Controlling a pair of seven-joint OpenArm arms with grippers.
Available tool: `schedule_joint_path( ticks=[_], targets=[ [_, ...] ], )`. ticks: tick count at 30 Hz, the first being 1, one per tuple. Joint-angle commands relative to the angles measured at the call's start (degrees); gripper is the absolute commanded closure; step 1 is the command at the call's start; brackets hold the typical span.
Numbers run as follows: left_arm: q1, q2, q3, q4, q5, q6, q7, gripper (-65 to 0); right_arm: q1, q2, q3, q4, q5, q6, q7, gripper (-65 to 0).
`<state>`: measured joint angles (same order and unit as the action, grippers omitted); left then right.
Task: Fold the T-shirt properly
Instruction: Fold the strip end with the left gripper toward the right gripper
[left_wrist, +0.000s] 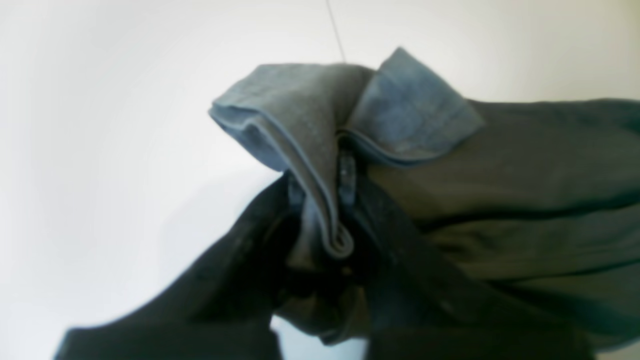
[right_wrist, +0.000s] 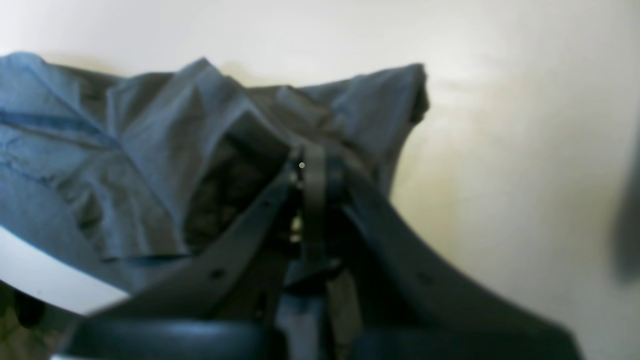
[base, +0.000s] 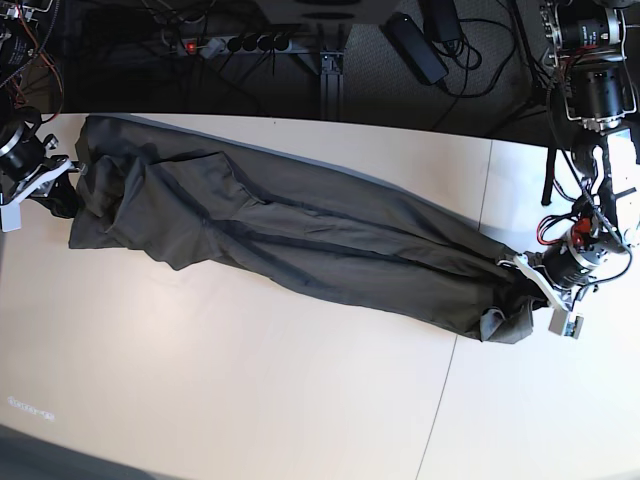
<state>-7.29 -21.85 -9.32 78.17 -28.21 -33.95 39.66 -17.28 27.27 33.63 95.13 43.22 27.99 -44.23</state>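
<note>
The dark olive-grey T-shirt (base: 300, 235) lies stretched in a long rumpled band across the white table, from far left to lower right. My left gripper (base: 520, 285) is at the shirt's right end, shut on a folded hem of cloth (left_wrist: 325, 210). My right gripper (base: 72, 190) is at the shirt's left end, shut on a bunched fold of the shirt (right_wrist: 310, 200). The collar and label are hidden.
The white table (base: 250, 390) has a seam (base: 470, 260) running front to back near the right. Cables, a power strip (base: 235, 42) and dark gear lie behind the far edge. The left arm's base (base: 590, 90) stands at the right rear.
</note>
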Motion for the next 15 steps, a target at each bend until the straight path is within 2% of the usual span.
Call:
schedule_joint_path(
  ticks=[1, 3, 5, 7, 12, 15],
  targets=[
    [-1.75, -1.09, -0.35, 1.75, -3.58, -2.36, 1.05, 0.0, 0.44, 1.14, 0.48, 0.85, 0.94, 3.48, 1.18, 0.0],
    [-2.05, -1.16, -0.35, 4.57, -10.8, -5.97, 7.13, 0.0, 0.42, 1.14, 0.48, 0.85, 0.92, 3.48, 1.18, 0.0],
    [-1.55, -0.7, -0.2, 8.39, -18.1, -6.05, 13.07, 0.0, 0.42, 1.14, 0.48, 0.85, 0.9, 3.48, 1.16, 0.0],
    [-0.33, -0.15, 0.72, 12.94, -22.18, -6.05, 15.08, 0.0, 0.42, 1.14, 0.48, 0.85, 0.9, 3.48, 1.18, 0.0],
    [1.97, 4.13, 7.96, 24.09, -21.55, -6.05, 15.06, 0.0, 0.44, 1.14, 0.48, 0.85, 0.94, 3.48, 1.18, 0.0],
    [2.03, 7.63, 15.54, 26.01, -17.51, -3.89, 14.62, 0.0, 0.42, 1.14, 0.48, 0.85, 0.92, 3.48, 1.16, 0.0]
  ],
)
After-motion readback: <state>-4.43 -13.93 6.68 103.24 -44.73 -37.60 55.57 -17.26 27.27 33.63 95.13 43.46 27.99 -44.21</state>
